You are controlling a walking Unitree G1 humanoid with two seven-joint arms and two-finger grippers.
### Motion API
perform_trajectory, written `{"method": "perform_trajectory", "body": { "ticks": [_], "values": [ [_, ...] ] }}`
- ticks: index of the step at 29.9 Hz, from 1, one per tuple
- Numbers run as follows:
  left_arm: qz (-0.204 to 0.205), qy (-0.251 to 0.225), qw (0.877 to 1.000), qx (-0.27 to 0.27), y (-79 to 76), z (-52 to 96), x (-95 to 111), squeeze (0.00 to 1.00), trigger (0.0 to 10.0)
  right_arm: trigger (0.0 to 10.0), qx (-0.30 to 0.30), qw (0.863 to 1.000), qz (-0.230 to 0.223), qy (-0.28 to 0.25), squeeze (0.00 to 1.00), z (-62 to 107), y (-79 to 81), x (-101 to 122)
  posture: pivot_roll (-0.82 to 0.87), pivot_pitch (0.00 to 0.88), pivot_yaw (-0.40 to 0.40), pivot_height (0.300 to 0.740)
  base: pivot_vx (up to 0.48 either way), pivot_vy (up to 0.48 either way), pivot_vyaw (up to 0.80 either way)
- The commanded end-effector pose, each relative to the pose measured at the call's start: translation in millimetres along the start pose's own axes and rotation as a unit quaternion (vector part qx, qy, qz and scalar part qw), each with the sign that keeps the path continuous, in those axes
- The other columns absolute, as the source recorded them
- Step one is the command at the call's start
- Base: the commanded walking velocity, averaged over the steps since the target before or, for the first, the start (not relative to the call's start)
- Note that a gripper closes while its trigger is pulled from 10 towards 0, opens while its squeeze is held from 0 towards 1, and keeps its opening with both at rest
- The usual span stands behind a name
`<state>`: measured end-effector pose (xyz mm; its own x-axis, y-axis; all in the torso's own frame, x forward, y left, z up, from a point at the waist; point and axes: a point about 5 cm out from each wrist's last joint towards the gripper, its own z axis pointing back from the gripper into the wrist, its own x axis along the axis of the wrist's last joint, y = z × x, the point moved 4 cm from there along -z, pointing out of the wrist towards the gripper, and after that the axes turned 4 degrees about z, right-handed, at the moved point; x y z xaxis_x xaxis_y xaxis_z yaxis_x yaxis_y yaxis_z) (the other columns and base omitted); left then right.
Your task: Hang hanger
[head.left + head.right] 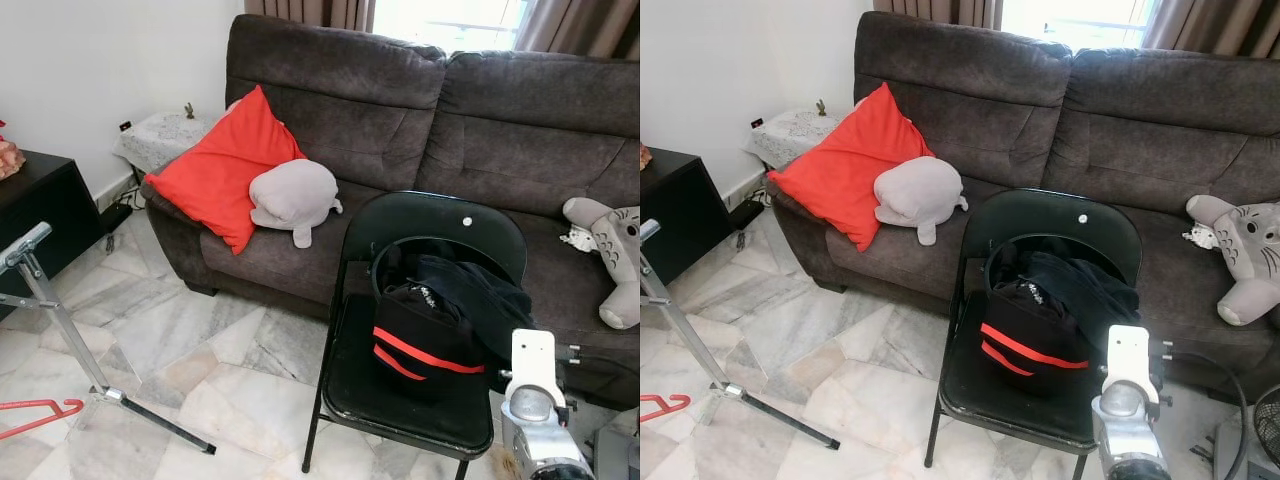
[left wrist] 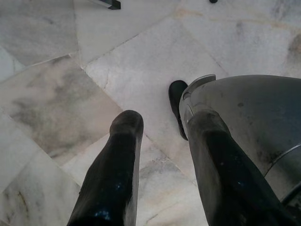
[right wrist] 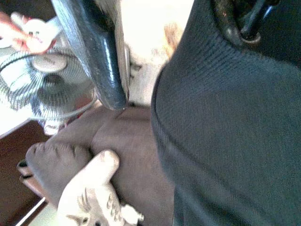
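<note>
A red hanger hangs above the marble floor at the far left, beside a slanted metal rack stand. My left gripper hangs low over the floor tiles, open with nothing between its fingers. My right arm rises at the front right corner of a black folding chair. A black garment with red stripes is piled on the seat. In the right wrist view the dark garment is pressed very close, with the sofa and a plush behind it.
A dark brown sofa spans the back, carrying a red cushion, a grey plush and another plush at the right. A black cabinet stands at the left. A fan sits at the lower right.
</note>
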<state>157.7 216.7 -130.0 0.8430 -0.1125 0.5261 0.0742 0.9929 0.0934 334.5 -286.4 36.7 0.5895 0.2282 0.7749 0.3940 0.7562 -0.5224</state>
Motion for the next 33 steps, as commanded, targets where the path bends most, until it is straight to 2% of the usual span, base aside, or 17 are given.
{"method": "perform_trajectory", "body": {
  "ticks": [1, 6, 10, 13, 14, 15, 16, 17, 21, 24, 27, 30, 33],
  "values": [
    [-0.001, 0.007, 1.0, -0.002, 0.1, 0.7, -4.2, 0.0, 10.0, 10.0, -0.008, 1.0, 0.004, -0.022, 0.0, -2.3, -2.4, 11.2, 0.05, 0.0, -0.007, 0.74, 0.0, 0.0, 0.0],
    [0.0, 0.008, 1.0, -0.001, -0.1, 0.8, -4.6, 0.0, 10.0, 10.0, -0.001, 0.998, 0.039, -0.038, 0.0, -1.4, 4.9, 15.6, 0.05, 0.0, -0.009, 0.74, 0.0, 0.0, 0.0],
    [0.001, 0.008, 1.0, -0.002, -0.3, 0.8, -4.9, 0.0, 10.0, 10.0, 0.017, 1.0, 0.014, -0.001, 0.0, -1.2, 11.7, 2.1, 0.05, 0.0, -0.007, 0.74, 0.0, 0.0, 0.0],
    [0.001, 0.008, 1.0, -0.001, -0.3, 0.8, -4.9, 0.0, 10.0, 10.0, 0.018, 1.0, 0.012, -0.007, 0.0, -1.0, 13.2, 3.7, 0.05, 0.0, -0.007, 0.74, 0.0, 0.0, 0.0],
    [0.001, 0.008, 1.0, -0.001, -0.3, 0.8, -4.9, 0.0, 10.0, 10.0, 0.018, 1.0, 0.015, -0.009, 0.31, -1.1, 13.3, 4.7, 0.05, 0.0, -0.007, 0.74, 0.0, 0.0, 0.0],
    [0.001, 0.008, 1.0, -0.001, -0.3, 0.8, -4.9, 0.0, 10.0, 10.0, 0.016, 1.0, 0.019, -0.007, 0.25, -1.5, 13.0, 5.2, 0.05, 0.0, -0.007, 0.74, 0.0, 0.0, 0.0],
    [0.002, 0.008, 1.0, -0.001, -0.3, 0.8, -4.9, 0.0, 10.0, 10.0, 0.014, 1.0, 0.02, -0.005, 0.25, -1.9, 12.5, 5.1, 0.05, 0.0, -0.007, 0.74, 0.0, 0.0, 0.0],
    [0.002, 0.008, 1.0, -0.001, -0.3, 0.8, -4.9, 0.0, 10.0, 10.0, 0.003, 1.0, 0.013, -0.01, 0.0, -2.9, 8.7, 8.2, 0.05, 0.0, -0.008, 0.74, 0.0, 0.0, 0.0],
    [0.002, 0.008, 1.0, -0.001, -0.3, 0.9, -4.9, 0.0, 10.0, 10.0, -0.019, 0.999, -0.007, -0.028, 0.0, -4.2, 1.7, 16.0, 0.05, 0.0, -0.007, 0.74, 0.0, 0.0, 0.0],
    [0.003, 0.008, 1.0, -0.001, -0.2, 0.9, -4.9, 0.0, 10.0, 10.0, -0.038, 0.998, -0.005, -0.039, 0.0, -5.5, -4.7, 21.9, 0.05, 0.0, -0.007, 0.74, 0.0, 0.0, 0.0],
    [0.003, 0.008, 1.0, -0.001, -0.3, 0.9, -5.0, 0.0, 10.0, 10.0, -0.024, 0.999, -0.002, -0.031, 0.0, -5.8, 0.0, 18.8, 0.05, 0.0, -0.007, 0.74, 0.0, 0.0, 0.0],
    [0.003, 0.008, 1.0, -0.001, -0.3, 0.9, -5.0, 0.0, 10.0, 10.0, 0.016, 1.0, 0.009, -0.011, 0.0, -4.0, 13.3, 11.0, 0.05, 0.0, -0.008, 0.74, 0.0, 0.0, 0.0],
    [0.003, 0.008, 1.0, -0.001, -0.2, 0.9, -5.0, 0.0, 10.0, 10.0, 0.003, 1.0, 0.0, -0.013, 0.0, -4.5, 10.5, 12.4, 0.06, 0.0, -0.006, 0.74, 0.0, 0.0, 0.0]
  ]
}}
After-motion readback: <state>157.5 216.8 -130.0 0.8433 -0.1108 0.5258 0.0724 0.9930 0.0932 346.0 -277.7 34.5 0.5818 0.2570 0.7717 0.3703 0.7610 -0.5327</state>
